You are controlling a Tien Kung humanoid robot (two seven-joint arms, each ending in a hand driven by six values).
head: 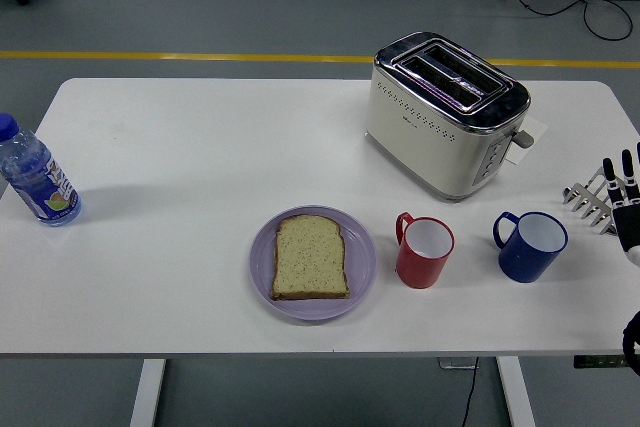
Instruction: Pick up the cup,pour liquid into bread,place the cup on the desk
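While idle, robot hand [612,202] flanks blue cup [531,246].

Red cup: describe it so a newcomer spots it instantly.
Find the cream toaster at the table's back, just right of centre. In front of it stand two mugs: the red cup is the left one, next to the purple plate holding bread. Its neighbour, the blue cup, sits further right.

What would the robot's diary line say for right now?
right hand: open, at table's right edge | red cup: untouched | blue cup: untouched | bread: on purple plate
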